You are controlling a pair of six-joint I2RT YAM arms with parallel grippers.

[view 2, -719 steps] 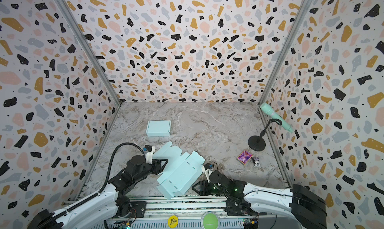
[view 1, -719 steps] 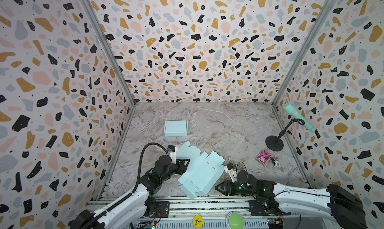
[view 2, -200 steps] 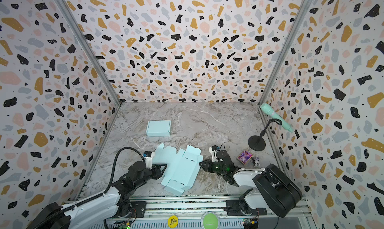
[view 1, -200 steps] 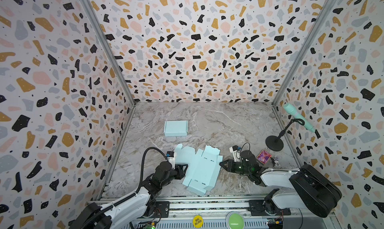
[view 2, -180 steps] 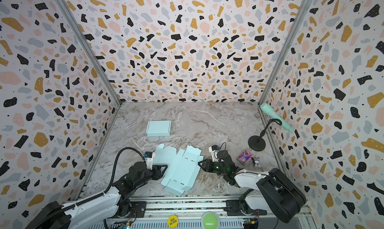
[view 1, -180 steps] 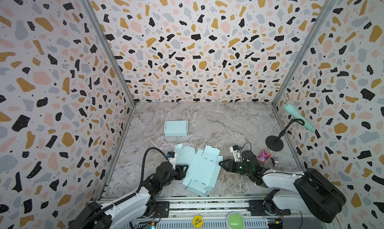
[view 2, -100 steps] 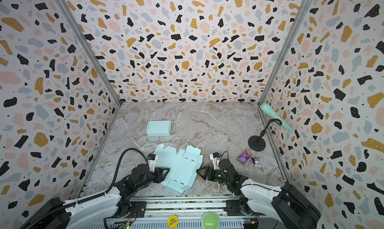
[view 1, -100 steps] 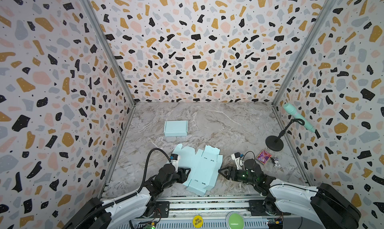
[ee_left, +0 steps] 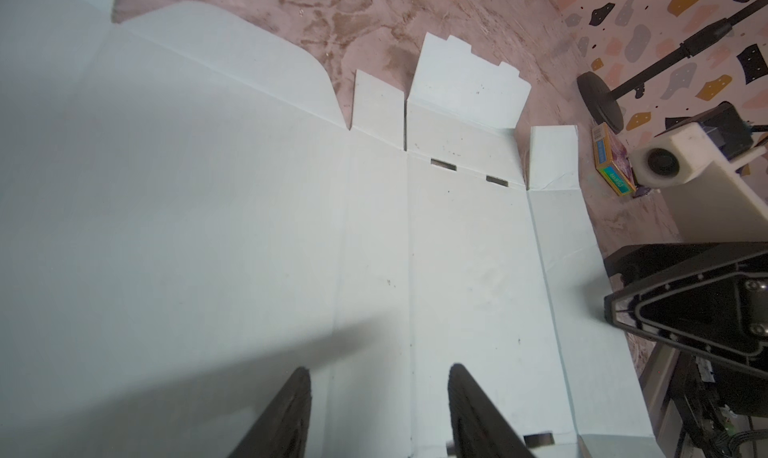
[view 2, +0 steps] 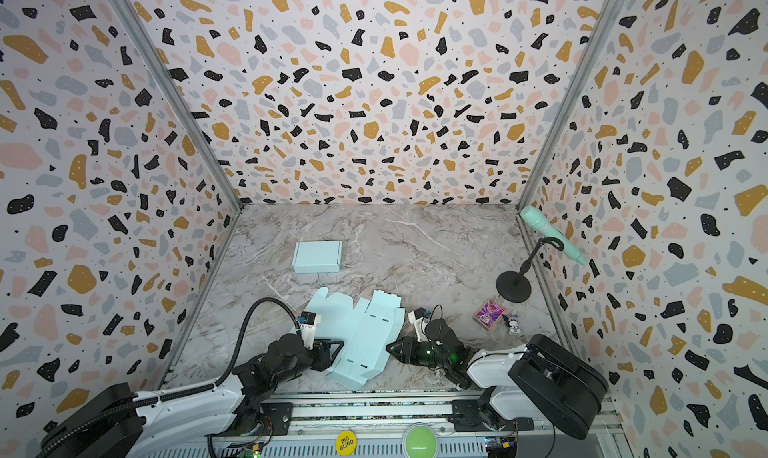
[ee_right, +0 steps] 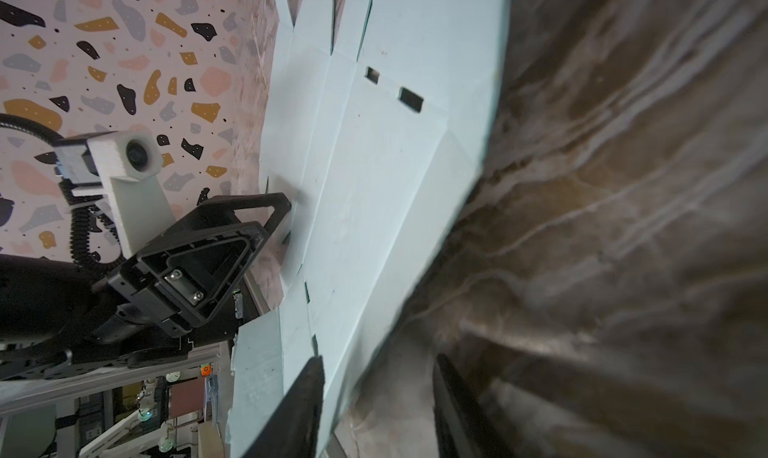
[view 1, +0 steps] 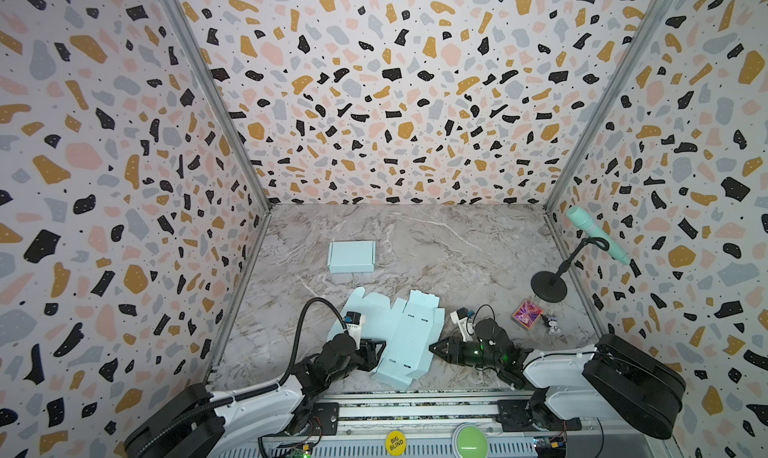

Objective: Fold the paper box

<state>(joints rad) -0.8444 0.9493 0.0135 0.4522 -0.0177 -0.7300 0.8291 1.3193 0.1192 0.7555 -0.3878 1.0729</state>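
The paper box (view 1: pixel 405 339) (view 2: pixel 365 341) is a flat, unfolded pale blue sheet lying near the table's front edge in both top views. My left gripper (view 1: pixel 380 355) (view 2: pixel 337 355) is over the sheet, well in from its left edge. In the left wrist view its jaws (ee_left: pixel 379 377) stand open above the sheet (ee_left: pixel 249 227), holding nothing. My right gripper (view 1: pixel 431 347) (view 2: pixel 388 347) points at the sheet's right edge. In the right wrist view its jaws (ee_right: pixel 378 362) are apart, one finger over the sheet (ee_right: pixel 374 186) and one over the marble, with that edge between them.
A folded pale blue box (view 1: pixel 351 256) (view 2: pixel 317 256) stands farther back. At the right are a black stand (view 1: pixel 548 285) with a mint microphone (view 1: pixel 594 233), a small colourful pack (view 1: pixel 527 314) and a tiny figurine (view 1: pixel 554 329). Patterned walls enclose three sides; a rail runs along the front.
My right gripper has moved toward the back along the sheet's right edge. The sheet, lifted and tilted seconds ago, now lies flat. The left gripper has come down and toward the front.
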